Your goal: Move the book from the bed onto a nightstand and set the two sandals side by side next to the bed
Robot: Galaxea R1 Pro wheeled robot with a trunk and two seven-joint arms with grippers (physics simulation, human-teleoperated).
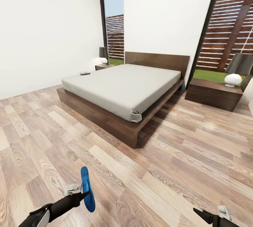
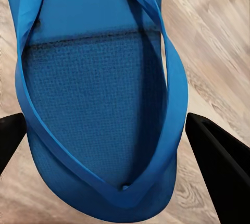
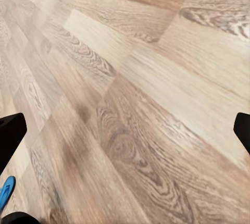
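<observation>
My left gripper [image 1: 79, 192] is shut on one bright blue sandal [image 1: 88, 188], held above the wood floor at the lower left of the head view. In the left wrist view its strap side [image 2: 99, 104] spans the gap between both black fingers [image 2: 219, 166]. At the lower right my right gripper [image 1: 211, 216] is open and holds nothing; its wrist view has bare floor between its fingers [image 3: 10, 135]. The bed [image 1: 123, 86] stands ahead. The book [image 1: 84, 73] lies at its left edge. A nightstand [image 1: 104, 67] sits just beyond that edge.
A second low dark-brown nightstand [image 1: 213, 95] with a white-based lamp [image 1: 233, 79] stands right of the bed. Tall windows flank the headboard. Wood-plank floor [image 1: 182, 156] stretches between me and the bed frame. A blue sliver [image 3: 6, 190] shows at the right wrist view's edge.
</observation>
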